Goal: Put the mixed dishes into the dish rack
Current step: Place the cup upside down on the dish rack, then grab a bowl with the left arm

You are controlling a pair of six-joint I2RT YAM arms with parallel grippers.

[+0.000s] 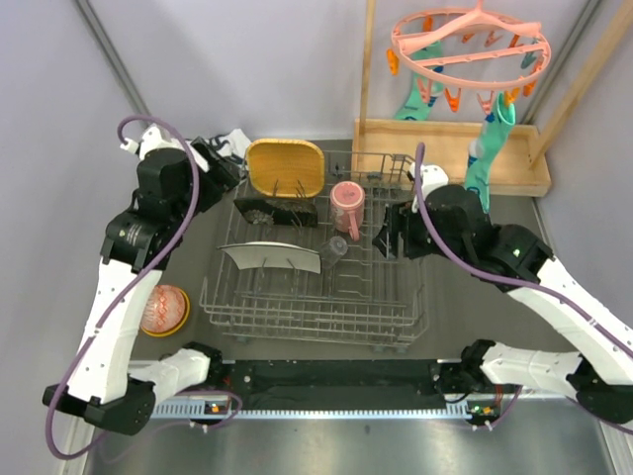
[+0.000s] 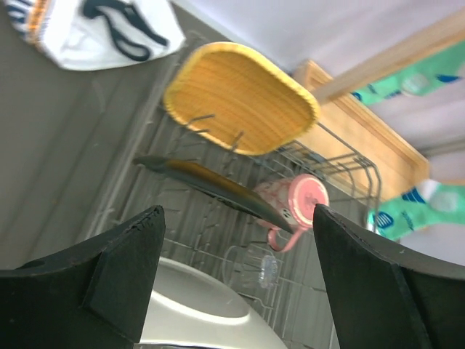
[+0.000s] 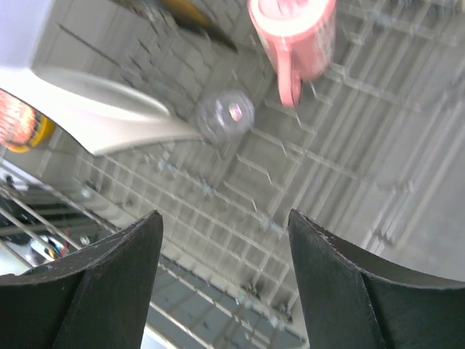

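**1. Lower left of the top view.** The orange bowl point(image 1: 163, 309) sits on the worktop point(image 1: 445, 307), just beside the left wall of the dish rack point(image 1: 307, 322) and outside it. It shows a pink patterned surface and an orange-yellow rim. By its position it is not yet loaded.

**2. Rack, near rows.** The rack is a grey wire basket filling the centre of the frame. The pale plate point(image 1: 269, 257) stands on edge between upright prongs, which keep it from falling flat. The small clear glass point(image 1: 334, 250) rests just beside the plate's right end. Whether they touch cannot be told.

**3. Rack, far rows.** The black floral square plate point(image 1: 275, 213) leans on edge in the prongs, thin and dark in profile. To its right is the pink cup point(image 1: 347, 206), with its handle showing. Whether its mouth faces up or down cannot be told. The yellow wooden rounded-square plate point(image 1: 285, 166) is propped at the far left corner, grained face toward the camera.

**4. Pincers.** The left pincer point(image 2: 238, 218) hangs over the rack's far left, fingers spread wide with nothing between them. The right pincer point(image 3: 224, 217) hangs over the right side, also parted and empty. Both appear free for a pickup, and the bowl lies on the left arm's side.

**5. Beyond the rack.** The white cloth point(image 1: 232, 142), light wooden tray point(image 1: 450, 158), pink peg hanger point(image 1: 470, 45) and teal socks point(image 1: 485, 148) are not part of the load.
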